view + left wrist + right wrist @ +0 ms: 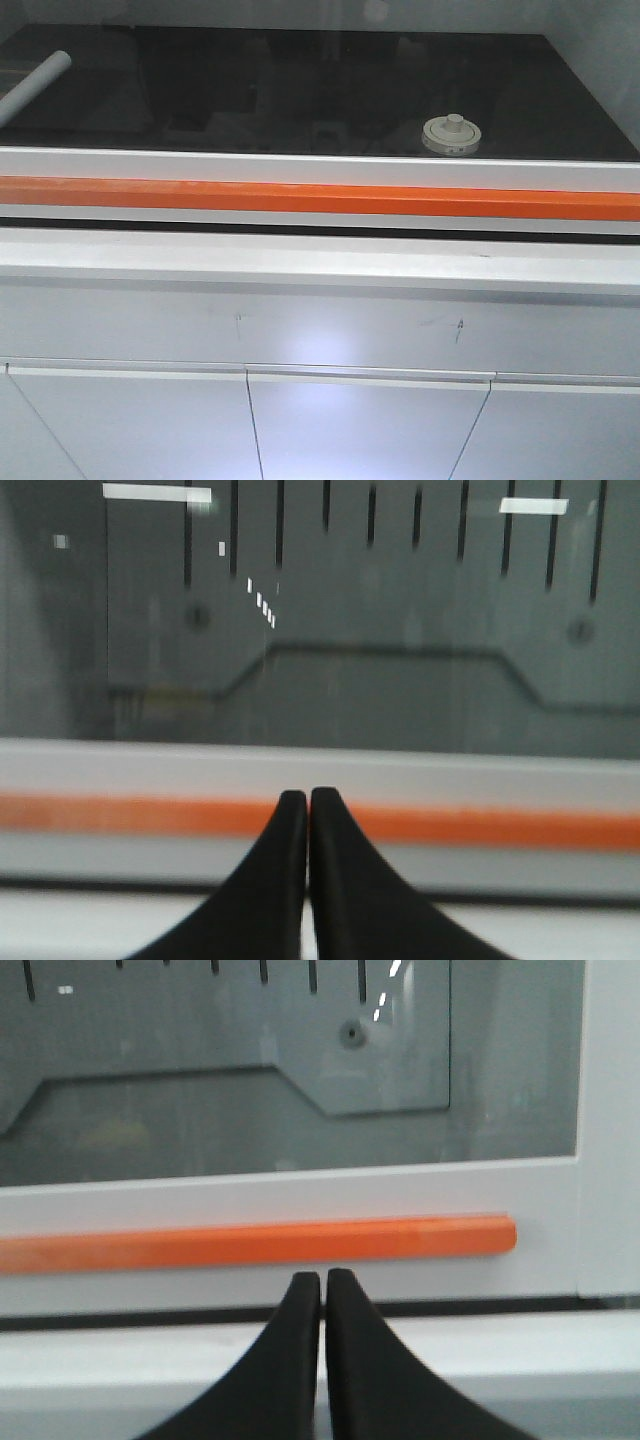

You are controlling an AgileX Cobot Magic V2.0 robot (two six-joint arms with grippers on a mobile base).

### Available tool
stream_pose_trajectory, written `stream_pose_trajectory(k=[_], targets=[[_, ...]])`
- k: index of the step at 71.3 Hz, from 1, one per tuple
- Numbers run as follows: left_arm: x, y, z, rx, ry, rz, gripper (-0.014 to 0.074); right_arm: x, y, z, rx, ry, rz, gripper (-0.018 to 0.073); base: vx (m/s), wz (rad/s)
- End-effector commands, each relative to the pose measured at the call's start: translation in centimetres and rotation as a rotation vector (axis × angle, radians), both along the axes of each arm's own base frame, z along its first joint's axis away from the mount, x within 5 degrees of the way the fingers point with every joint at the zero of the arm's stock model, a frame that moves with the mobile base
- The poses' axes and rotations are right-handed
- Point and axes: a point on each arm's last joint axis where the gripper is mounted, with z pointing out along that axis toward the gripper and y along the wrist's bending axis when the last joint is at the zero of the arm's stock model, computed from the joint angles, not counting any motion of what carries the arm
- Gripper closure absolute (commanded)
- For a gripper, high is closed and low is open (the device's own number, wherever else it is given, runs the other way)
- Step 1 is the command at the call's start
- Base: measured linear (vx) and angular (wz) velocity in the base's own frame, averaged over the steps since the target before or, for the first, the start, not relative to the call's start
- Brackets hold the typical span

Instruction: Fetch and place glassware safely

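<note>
Two pairs clenched empty, left fingers (268, 900) and right fingers (288, 1380); jar (452, 135) beyond orange bar (320, 197).

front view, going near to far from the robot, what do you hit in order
cabinet doors → white ledge → orange bar → lidded glass jar on the black surface → white tube, further back at the left edge
</note>
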Motion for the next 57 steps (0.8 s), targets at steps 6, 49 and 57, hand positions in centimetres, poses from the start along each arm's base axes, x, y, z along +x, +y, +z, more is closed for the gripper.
stream_pose_trajectory(k=[6,49,57], targets=[[-1.5,0.2,3.3,-0.07,-0.301,-0.015,0.0603,-1.2,-0.2,3.4,-0.005,-0.289,-0.028,0.0563,0.0,0.0],[2.7,0.1,22.5,-0.061,-0.155,-0.017,0.0603,2.0,-0.1,20.6,-0.036,-0.298,-0.021,0.0563,0.0,0.0],[5.7,0.1,22.2,-0.061,-0.081,-0.014,0.0603,5.2,-0.2,20.0,-0.034,-0.197,-0.02,0.0563,0.0,0.0]])
